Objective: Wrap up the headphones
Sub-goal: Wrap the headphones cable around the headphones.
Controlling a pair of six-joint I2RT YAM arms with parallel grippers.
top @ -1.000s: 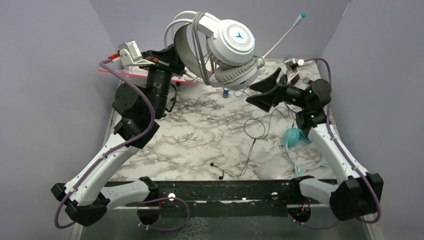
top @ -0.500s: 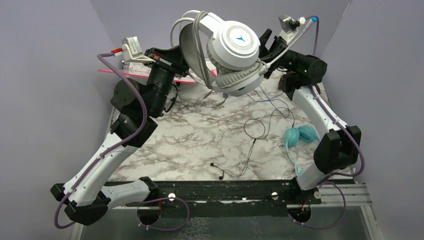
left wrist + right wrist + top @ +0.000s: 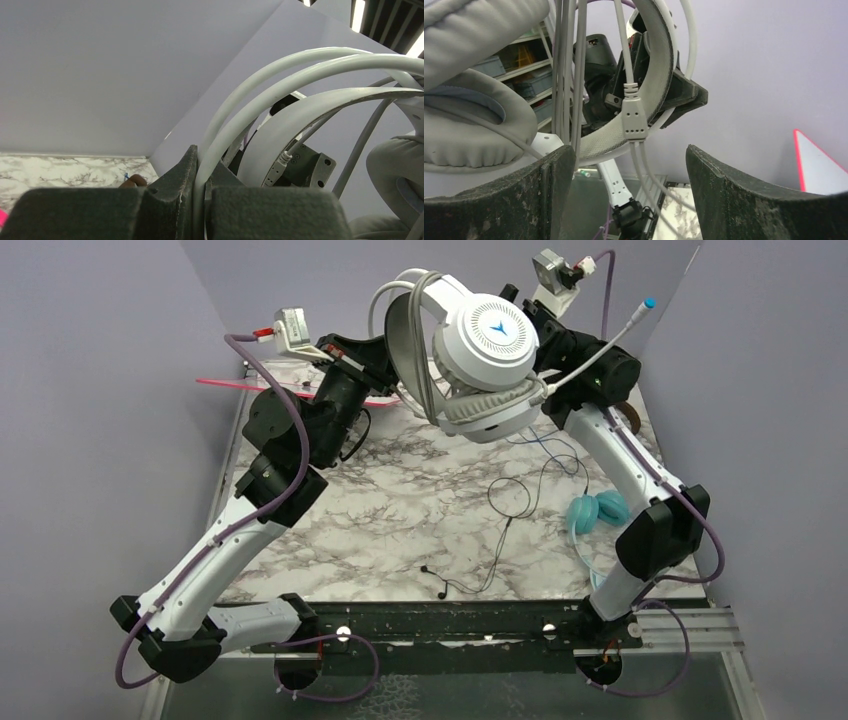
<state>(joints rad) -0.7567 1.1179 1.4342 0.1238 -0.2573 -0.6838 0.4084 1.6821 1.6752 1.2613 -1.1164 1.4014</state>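
Our left end effector (image 3: 202,175) is clamped on the headband (image 3: 300,112) of the white-grey headphones (image 3: 492,340); our right end effector (image 3: 630,170) gapes wide, their cord junction (image 3: 634,118) hanging just ahead of it

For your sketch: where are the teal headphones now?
In the overhead view, the teal headphones lie at the right of the table, next to the right arm.

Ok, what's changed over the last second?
The right pincer swung up and back, behind the white headphones, open, facing their cable splitter. The left pincer, clamped on the headband, carried them slightly right. The teal headphones stayed put.
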